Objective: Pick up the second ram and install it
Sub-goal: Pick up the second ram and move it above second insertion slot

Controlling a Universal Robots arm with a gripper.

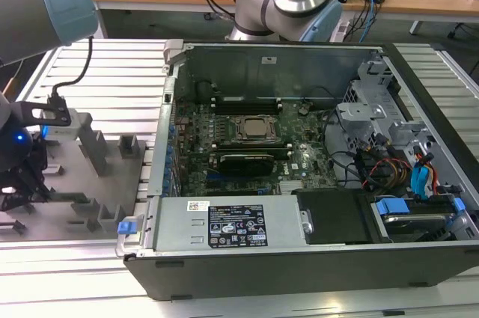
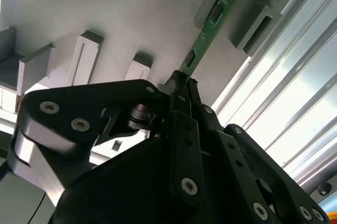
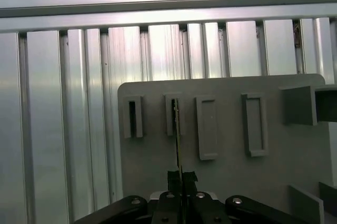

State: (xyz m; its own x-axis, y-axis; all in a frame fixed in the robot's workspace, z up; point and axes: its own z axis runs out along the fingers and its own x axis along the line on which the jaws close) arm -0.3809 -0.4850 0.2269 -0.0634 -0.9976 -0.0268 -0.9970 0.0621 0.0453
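The second ram is a thin green stick with small dark chips. In the first wrist view the second ram shows edge-on. Its far end hangs just above a slotted upright block of the grey fixture plate. My gripper is shut on the stick's middle, with one dark finger on each face. The gripper shows the same hold in the first wrist view. In the exterior view my gripper hangs over the fixture plate at the exterior view's left.
An open computer case lies to the exterior view's right of the plate, its motherboard and long black memory sockets exposed. Other upright blocks stand on the plate. Ribbed aluminium table slats surround it.
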